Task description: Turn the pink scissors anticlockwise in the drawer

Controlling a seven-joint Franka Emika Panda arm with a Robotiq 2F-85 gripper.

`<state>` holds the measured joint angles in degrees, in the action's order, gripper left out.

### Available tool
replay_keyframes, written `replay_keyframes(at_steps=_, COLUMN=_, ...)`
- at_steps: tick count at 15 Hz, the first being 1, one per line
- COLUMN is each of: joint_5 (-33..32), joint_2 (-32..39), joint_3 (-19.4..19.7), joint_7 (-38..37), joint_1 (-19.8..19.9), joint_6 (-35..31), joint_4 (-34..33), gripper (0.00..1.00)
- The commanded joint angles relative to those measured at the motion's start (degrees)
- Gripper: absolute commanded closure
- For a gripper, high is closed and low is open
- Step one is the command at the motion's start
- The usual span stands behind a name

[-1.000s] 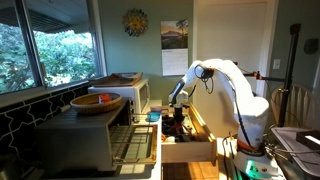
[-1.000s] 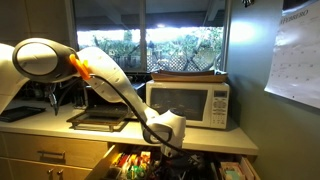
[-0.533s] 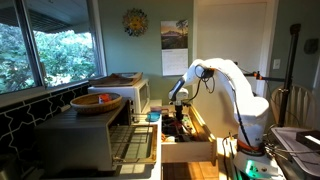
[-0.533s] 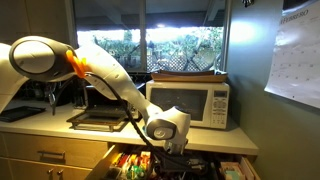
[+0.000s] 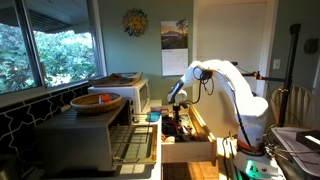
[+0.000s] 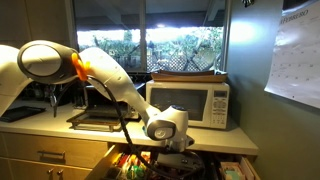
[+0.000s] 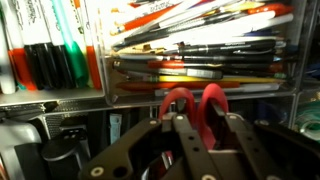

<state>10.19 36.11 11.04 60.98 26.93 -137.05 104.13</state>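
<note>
The pink scissors (image 7: 196,104) lie in the open drawer (image 5: 188,151), which also shows in an exterior view (image 6: 125,163). In the wrist view only their two handle loops show, below a clear tray of pens. My gripper (image 7: 200,117) reaches down into the drawer and its two black fingers (image 7: 170,122) pinch the inner sides of both handle loops, one finger in each. In both exterior views the gripper (image 5: 177,112) (image 6: 172,148) sits low over the drawer and hides the scissors.
Clear organiser trays hold pens (image 7: 200,50) and markers (image 7: 45,50) just beyond the scissors. A steel toaster oven (image 5: 95,135) with a bowl (image 5: 97,101) on top and a microwave (image 6: 190,103) stand on the counter above the drawer.
The wrist has rotated over the drawer while staying low; the arm's position has barely shifted.
</note>
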Motion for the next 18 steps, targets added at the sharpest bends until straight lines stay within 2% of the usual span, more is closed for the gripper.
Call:
replay_keyframes(at_steps=1, joint_5=-3.3, joint_2=1.0, joint_3=0.8, joint_7=-11.4, joint_1=-2.3, joint_6=-2.5, joint_4=1.0, gripper=0.94)
replay_keyframes(at_steps=8, joint_5=-6.9, joint_2=1.7, joint_3=-0.7, joint_7=-24.5, joint_1=-3.8, joint_6=-0.8, joint_4=1.7, gripper=0.94)
replay_keyframes(at_steps=16, joint_5=-7.9, joint_2=4.5, joint_3=-3.1, joint_7=-32.6, joint_1=-4.6, joint_6=-0.3, joint_4=-0.4, gripper=0.94)
replay_keyframes(at_steps=18, joint_5=-8.3, joint_2=4.3, joint_3=-3.5, joint_7=-33.4, joint_1=-4.6, joint_6=-0.9, joint_4=-0.2, gripper=0.48)
